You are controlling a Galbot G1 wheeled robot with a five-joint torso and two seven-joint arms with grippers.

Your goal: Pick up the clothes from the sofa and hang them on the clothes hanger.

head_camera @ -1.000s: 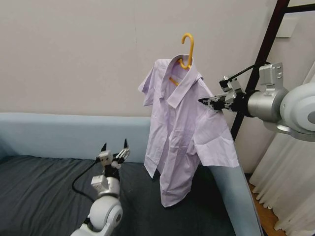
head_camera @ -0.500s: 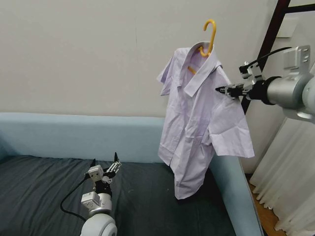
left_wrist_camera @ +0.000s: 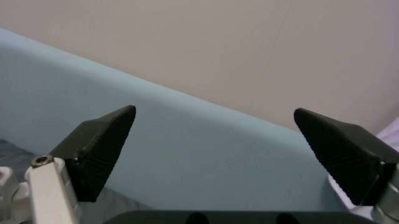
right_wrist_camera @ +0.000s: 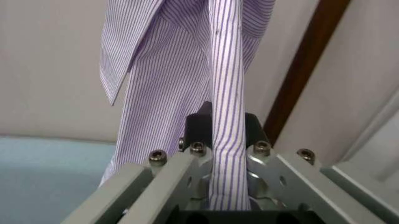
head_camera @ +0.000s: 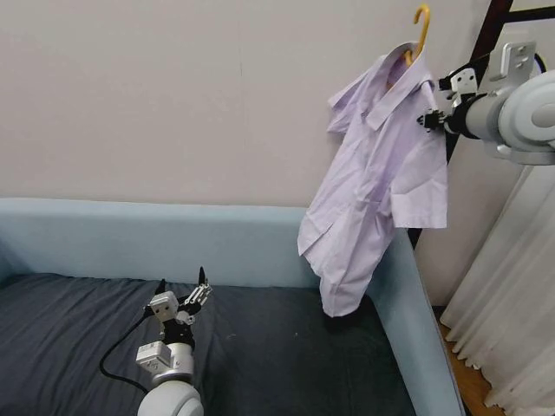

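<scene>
The left gripper (left_wrist_camera: 213, 112) holds its jaws wide apart; between and beyond them runs the pale blue sofa backrest (left_wrist_camera: 187, 158), with plain wall (left_wrist_camera: 218, 42) above.

The pale lilac striped shirt (head_camera: 377, 173) hangs on the yellow plastic hanger (head_camera: 421, 26), high at our right, above the right end of the light blue sofa (head_camera: 130, 238). Our right gripper (head_camera: 429, 117) pinches its shoulder, before the dark wooden post (head_camera: 482, 43). Our left gripper (head_camera: 182, 282) is low over the dark grey seat cushion (head_camera: 52, 347), well left.

The shirt (head_camera: 375, 173) covers most of the yellow hanger (head_camera: 422, 24).
</scene>
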